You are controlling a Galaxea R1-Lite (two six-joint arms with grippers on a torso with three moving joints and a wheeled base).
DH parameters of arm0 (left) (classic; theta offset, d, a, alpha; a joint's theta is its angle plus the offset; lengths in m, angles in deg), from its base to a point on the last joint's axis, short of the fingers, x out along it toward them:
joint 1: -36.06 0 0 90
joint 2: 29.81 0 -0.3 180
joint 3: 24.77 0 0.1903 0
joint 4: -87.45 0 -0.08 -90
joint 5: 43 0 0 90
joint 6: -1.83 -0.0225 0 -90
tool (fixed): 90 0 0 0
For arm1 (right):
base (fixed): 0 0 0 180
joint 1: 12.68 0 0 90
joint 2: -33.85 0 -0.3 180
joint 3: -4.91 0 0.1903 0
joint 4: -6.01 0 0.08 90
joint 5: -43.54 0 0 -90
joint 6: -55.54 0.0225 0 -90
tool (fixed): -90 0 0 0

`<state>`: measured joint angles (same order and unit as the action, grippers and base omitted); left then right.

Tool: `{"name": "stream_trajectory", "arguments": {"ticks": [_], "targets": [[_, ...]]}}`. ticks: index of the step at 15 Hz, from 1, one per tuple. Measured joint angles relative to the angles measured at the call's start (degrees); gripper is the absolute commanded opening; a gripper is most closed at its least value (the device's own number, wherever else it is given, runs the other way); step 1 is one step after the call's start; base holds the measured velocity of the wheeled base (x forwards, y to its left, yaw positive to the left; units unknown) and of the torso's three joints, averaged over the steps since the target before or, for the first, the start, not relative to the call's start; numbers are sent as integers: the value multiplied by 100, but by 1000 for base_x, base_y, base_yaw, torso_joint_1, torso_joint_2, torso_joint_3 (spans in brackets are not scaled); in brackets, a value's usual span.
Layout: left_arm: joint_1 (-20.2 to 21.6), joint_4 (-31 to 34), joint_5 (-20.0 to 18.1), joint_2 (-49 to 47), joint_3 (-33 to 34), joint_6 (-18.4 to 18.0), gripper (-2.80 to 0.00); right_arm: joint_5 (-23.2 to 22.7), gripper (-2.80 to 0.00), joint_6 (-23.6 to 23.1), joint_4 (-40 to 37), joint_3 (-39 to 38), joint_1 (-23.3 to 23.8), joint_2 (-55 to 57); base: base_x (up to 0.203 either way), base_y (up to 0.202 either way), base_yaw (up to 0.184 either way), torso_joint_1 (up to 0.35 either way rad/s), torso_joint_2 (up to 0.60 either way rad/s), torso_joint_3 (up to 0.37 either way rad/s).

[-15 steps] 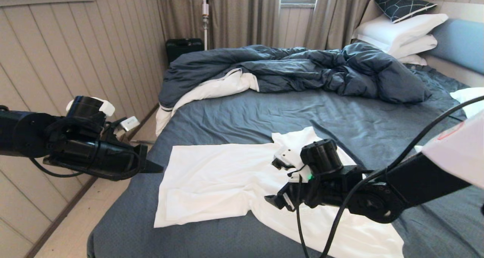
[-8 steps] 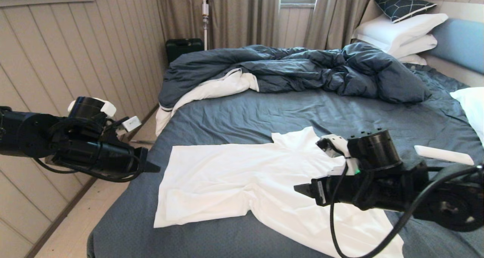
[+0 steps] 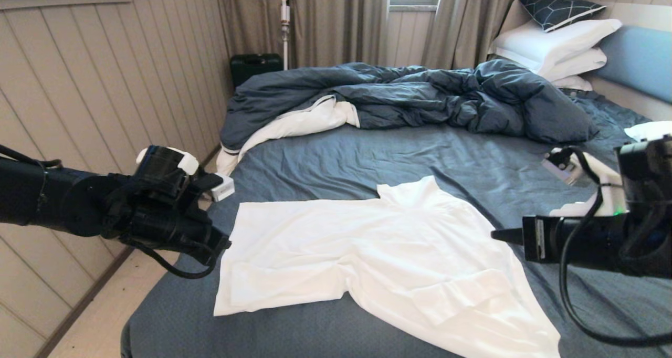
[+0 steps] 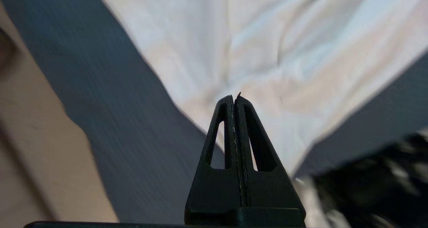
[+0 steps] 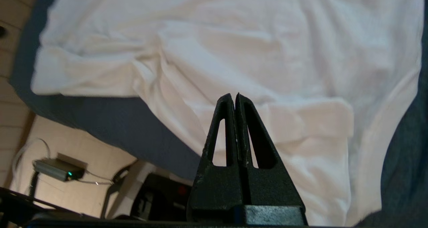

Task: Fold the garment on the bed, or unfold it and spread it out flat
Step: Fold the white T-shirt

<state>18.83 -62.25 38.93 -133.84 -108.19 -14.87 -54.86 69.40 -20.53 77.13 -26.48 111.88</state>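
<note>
While the large plain white thin-cloth shirt (image 3: pixel 378 253) lies nearly flat at six o'clock on the wide slate-blue-sheeted bed (image 3: pixel 367 153), both the left gripper (image 3: pixel 223 241) and right gripper (image 3: pixel 496 235) hover pinched empty, so spreading seems between grasps, needing jaws reopened over its doubled-over sleeve.

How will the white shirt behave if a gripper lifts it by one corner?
The white shirt would likely droop limply: it lies thin and wrinkled on the bed. It is probably light, and it may drag or bunch, since one sleeve already sits folded over.
</note>
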Motion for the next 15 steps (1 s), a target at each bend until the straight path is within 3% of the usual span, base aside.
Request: {"name": "stream_trajectory", "arguments": {"ticks": [3,6,7,8,11,15], "targets": [[-495,-711,638,-249,-111,-286,-280,-540,-280,-275,-10,402,550,109,0,0,0,0,0,0],[-762,-740,729,-350,-229,-322,-280,-1129,-280,-609,15,434,1208,332,0,0,0,0,0,0],[-856,-739,843,-374,-233,-336,-76,-1380,-280,-677,15,406,1483,404,0,0,0,0,0,0],[-962,-768,1001,-428,-210,-349,0,-1675,-280,-768,22,380,1786,473,0,0,0,0,0,0],[-1366,-791,1380,-725,-84,-342,0,-2371,-280,-1143,53,166,2546,628,0,0,0,0,0,0],[-1777,-907,1872,-1128,-11,-339,0,-2503,-280,-1243,258,-25,2826,811,0,0,0,0,0,0]]}}
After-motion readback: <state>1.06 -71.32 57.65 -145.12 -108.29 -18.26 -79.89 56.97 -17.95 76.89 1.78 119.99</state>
